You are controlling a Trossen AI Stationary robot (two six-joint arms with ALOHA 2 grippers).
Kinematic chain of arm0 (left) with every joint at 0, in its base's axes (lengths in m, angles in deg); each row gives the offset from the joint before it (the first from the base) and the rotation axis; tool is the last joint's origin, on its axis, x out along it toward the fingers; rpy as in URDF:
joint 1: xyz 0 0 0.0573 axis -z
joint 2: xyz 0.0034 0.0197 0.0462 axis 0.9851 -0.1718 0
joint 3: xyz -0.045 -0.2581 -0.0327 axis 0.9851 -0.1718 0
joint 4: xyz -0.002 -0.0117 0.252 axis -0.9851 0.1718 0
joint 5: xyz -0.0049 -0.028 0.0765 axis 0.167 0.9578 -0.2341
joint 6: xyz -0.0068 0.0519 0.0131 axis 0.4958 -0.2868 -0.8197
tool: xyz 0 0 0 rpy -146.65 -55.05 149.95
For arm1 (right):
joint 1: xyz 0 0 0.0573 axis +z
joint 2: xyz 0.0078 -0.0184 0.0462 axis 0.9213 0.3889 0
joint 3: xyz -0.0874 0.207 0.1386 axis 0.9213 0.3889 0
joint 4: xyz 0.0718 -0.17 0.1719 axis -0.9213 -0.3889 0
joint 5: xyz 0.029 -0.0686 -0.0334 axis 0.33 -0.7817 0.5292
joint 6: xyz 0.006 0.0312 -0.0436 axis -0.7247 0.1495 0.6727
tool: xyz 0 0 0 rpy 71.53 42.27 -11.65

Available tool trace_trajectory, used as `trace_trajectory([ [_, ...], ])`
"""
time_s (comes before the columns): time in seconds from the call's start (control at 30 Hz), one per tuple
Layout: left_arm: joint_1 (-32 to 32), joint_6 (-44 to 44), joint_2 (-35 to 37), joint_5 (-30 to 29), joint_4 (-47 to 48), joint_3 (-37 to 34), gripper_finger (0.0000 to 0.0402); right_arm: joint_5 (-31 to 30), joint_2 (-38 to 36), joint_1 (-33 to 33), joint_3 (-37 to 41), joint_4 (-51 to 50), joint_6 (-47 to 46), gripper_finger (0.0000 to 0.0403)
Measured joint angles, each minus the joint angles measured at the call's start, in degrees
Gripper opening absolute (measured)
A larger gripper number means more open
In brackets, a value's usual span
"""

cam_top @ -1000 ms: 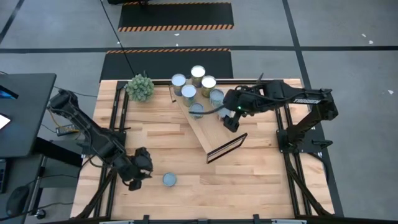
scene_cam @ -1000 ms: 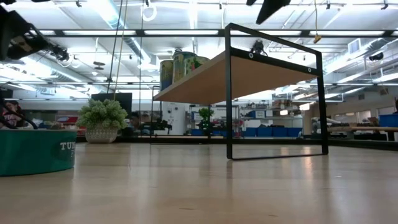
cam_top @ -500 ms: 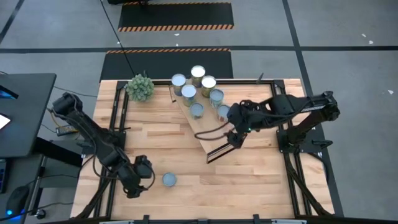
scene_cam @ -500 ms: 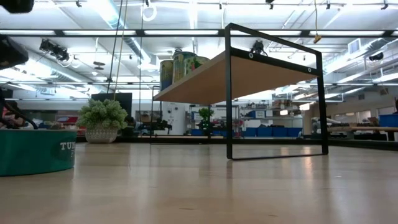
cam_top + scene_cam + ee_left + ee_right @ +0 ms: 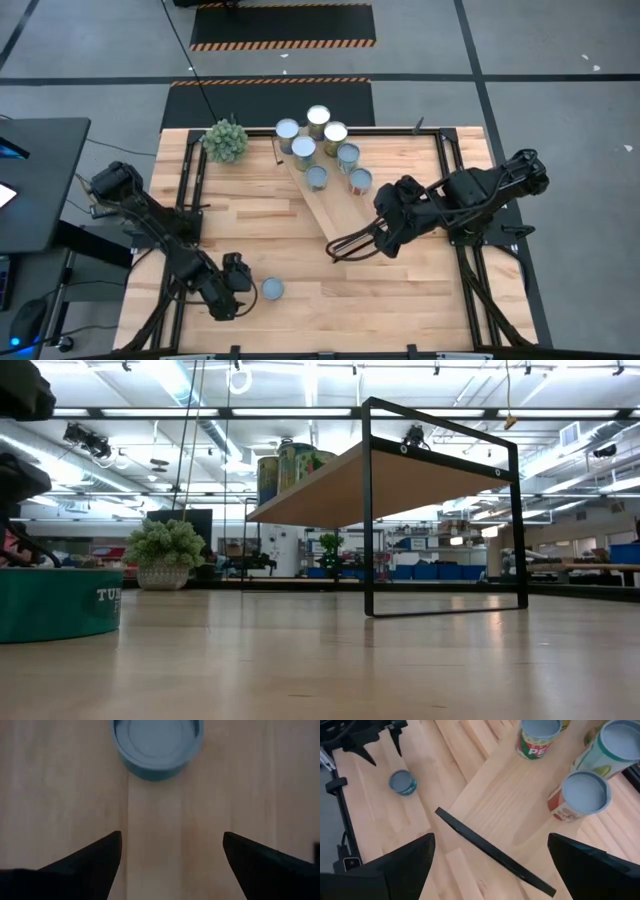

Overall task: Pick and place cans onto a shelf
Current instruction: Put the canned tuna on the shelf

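Left wrist view: left gripper (image 5: 170,865) spread wide and empty, lone can (image 5: 156,742) dead ahead of its fingers.
Can (image 5: 272,289) stands upright on the table (image 5: 290,230), just beside the left gripper (image 5: 240,285), not yet between the jaws; right gripper (image 5: 385,238) hangs open and empty at the shelf (image 5: 330,205) end, well apart from it; seven cans (image 5: 318,150) already stand on the shelf; left arm is judged nearer.
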Motion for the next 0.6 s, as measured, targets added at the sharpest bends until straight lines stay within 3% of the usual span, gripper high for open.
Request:
trace_trajectory([
  [0.2, -0.56, 1.30, -3.45, -3.21, -1.61, 0.04, 0.0352, -0.53, 0.02, 1.60, 0.00, -0.99, -2.64, 0.0395],
  [0.43, -1.83, 0.40, -8.18, -4.01, -11.49, 0.04, 0.0352, -0.86, 0.02, 2.83, 0.00, -2.36, -3.76, 0.0395],
  [0.6, -2.11, 0.32, -9.91, -8.34, -13.07, 0.02, 0.0352, -0.86, 0.02, 2.89, 0.00, -2.57, -4.25, 0.0395],
])
